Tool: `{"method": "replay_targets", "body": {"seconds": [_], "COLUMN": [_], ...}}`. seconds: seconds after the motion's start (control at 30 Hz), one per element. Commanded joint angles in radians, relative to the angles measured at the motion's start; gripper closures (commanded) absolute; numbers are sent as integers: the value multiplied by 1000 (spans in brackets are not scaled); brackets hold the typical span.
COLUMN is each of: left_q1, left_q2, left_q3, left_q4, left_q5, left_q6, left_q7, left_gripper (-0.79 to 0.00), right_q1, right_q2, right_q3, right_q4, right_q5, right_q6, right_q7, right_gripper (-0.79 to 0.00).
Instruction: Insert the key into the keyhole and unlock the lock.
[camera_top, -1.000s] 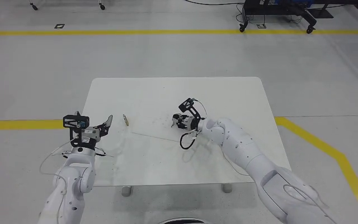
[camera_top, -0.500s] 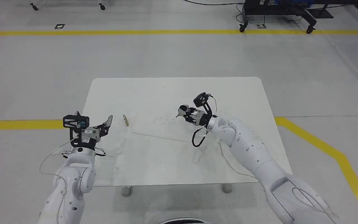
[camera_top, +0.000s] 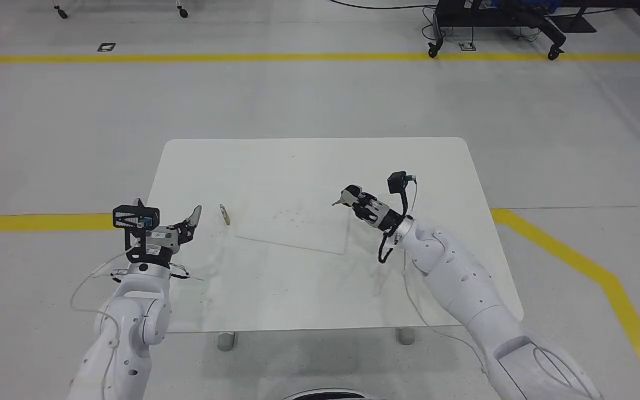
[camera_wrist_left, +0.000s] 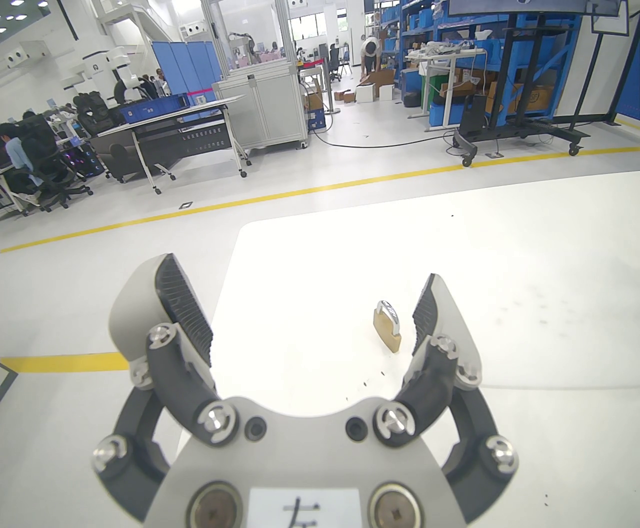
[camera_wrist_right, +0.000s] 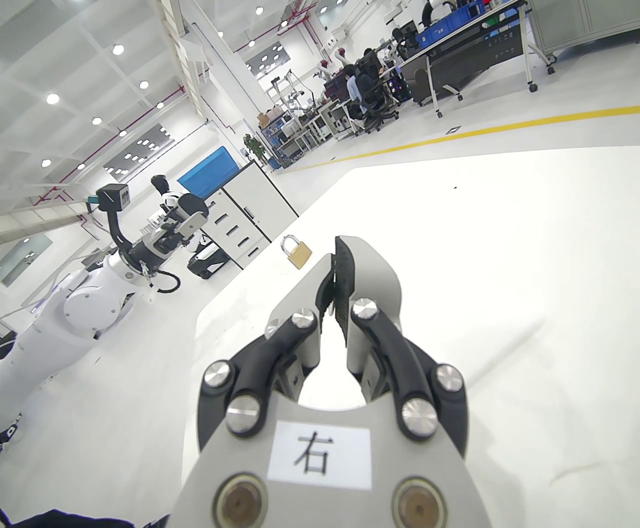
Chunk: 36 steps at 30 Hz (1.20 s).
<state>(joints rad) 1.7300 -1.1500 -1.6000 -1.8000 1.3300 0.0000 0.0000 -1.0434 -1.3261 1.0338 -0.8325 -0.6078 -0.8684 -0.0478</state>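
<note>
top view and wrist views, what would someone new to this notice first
The small brass padlock catches the eye first, alone on the white table toward its left side. The left gripper hangs open just short of it. The right gripper is pressed shut over the table's middle, with the padlock farther off ahead of it.

Brass padlock (camera_wrist_left: 387, 334), shackle closed, at left of table (camera_top: 400, 170).

A white rectangular table with rounded corners (camera_top: 420, 170) was seen; a small brass padlock with a silver shackle (camera_top: 225, 213) was laid on it, near its left edge.
</note>
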Motion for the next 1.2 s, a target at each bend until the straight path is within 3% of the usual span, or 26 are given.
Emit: {"method": "replay_targets", "body": {"seconds": [0.0,0.17,0.27,0.33,0.4,0.5,0.6,0.67,0.93,1.0,1.17], "left_q1": [0,0,-25,-61,-118,-214,-314,-373,-373,-357,-396], "left_q2": [0,0,-4,-4,-1,-1,-5,-6,-6,-9,-19], "left_q3": [0,3,17,11,11,62,143,195,195,212,283], "left_q4": [0,-1,-19,3,34,93,162,194,194,203,311], "left_q5": [0,-9,-277,-549,-729,-934,-1066,-1136,-1136,-1219,-1346], "left_q6": [0,-7,-194,-341,-406,-435,-433,-478,-478,-485,-584], "left_q7": [0,0,-66,-175,-311,-489,-632,-765,-765,-756,-780], "left_gripper": [-785,-785,-785,-785,-785,-785,-785,-785,-785,-785,-785], "right_q1": [0,0,0,0,0,0,0,0,0,-12,-24], "right_q2": [0,0,0,0,0,0,0,0,0,-2,-13], "right_q3": [0,0,0,0,0,0,0,0,0,-5,-29], "right_q4": [0,0,0,0,0,0,0,0,0,-23,-53], "right_q5": [0,0,0,0,0,0,0,0,0,21,133], "right_q6": [0,0,0,0,0,0,0,0,0,-4,-47], "right_q7": [0,0,0,0,0,0,0,0,0,9,81], "right_gripper": [0,0,0,0,0,0,0,0,0,0,0]}}
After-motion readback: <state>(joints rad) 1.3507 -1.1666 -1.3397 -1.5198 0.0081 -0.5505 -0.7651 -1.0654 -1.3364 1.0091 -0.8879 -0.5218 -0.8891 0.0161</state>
